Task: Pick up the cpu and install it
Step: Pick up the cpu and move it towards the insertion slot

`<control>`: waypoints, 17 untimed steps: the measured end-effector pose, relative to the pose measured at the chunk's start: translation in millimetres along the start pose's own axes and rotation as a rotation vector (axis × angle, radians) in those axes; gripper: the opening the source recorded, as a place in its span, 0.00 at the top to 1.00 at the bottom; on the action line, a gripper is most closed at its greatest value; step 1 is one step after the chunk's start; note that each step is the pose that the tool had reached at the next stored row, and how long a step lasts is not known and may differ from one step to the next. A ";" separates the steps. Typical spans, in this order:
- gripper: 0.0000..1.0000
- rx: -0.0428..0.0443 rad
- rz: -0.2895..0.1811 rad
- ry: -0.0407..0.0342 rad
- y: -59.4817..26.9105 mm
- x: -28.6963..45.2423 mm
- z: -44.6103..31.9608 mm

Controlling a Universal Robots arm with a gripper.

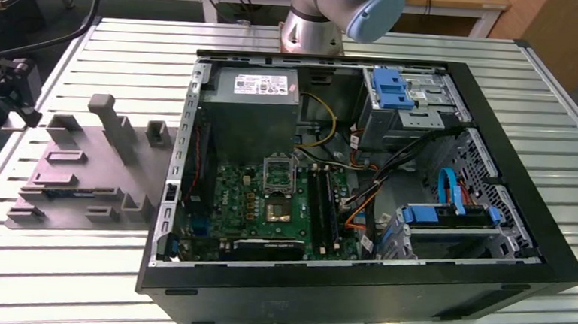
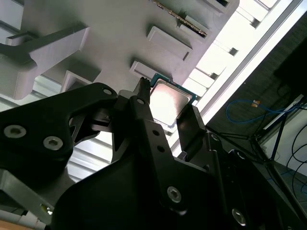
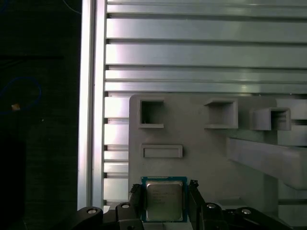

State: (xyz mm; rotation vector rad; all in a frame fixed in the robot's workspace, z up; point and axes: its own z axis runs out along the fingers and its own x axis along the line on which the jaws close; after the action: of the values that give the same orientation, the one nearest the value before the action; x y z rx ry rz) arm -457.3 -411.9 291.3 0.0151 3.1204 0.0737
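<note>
The cpu [image 3: 164, 200] is a small square chip with a pale metal top and a green rim. It sits between my gripper's [image 3: 165, 195] two black fingers [image 3: 136, 197], which press on its opposite edges. In the second wrist view the cpu [image 2: 169, 101] is held the same way in my gripper [image 2: 168, 109], above the grey moulded tray [image 2: 120, 33]. In the exterior view my gripper [image 1: 16, 111] hangs at the far left, above the tray's [image 1: 77, 172] outer side. The socket [image 1: 277, 206] lies on the green motherboard [image 1: 236, 196] inside the open computer case [image 1: 362, 287].
The tray has raised blocks and posts [image 1: 116, 125] and several pockets [image 3: 151, 114]. The slatted metal table's edge [image 3: 91, 120] runs close beside the tray. Inside the case are a grey power supply [image 1: 257, 100], cables [image 1: 389, 176] and blue drive brackets [image 1: 389, 89]. The arm's base [image 1: 313, 20] stands behind the case.
</note>
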 end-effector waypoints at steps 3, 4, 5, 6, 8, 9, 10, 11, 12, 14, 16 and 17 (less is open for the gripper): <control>0.53 0.0000 0.000 0.0000 0.0 0.0 -0.5; 0.53 0.0001 0.000 0.0001 0.2 -0.1 -3.5; 0.53 0.0001 0.000 0.0001 0.2 -0.1 -5.4; 0.53 0.0000 0.000 0.0001 0.3 -0.1 -5.4; 0.53 0.0000 0.000 0.0001 0.3 -0.1 -5.5; 0.53 0.0001 0.000 0.0001 0.3 -0.1 -5.6; 0.53 0.0000 0.000 0.0001 0.3 -0.1 -6.0; 0.53 0.0000 0.000 0.0001 0.3 -0.1 -6.4; 0.53 0.0001 0.000 0.0001 0.3 -0.1 -6.5; 0.53 0.0001 0.000 0.0001 0.3 -0.1 -6.9; 0.53 0.0000 0.000 0.0000 0.3 -0.1 -7.2; 0.53 0.0000 0.000 0.0000 0.3 -0.1 -7.4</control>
State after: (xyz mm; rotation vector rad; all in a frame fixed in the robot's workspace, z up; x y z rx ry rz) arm -457.3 -411.9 298.7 0.0152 3.1205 0.0736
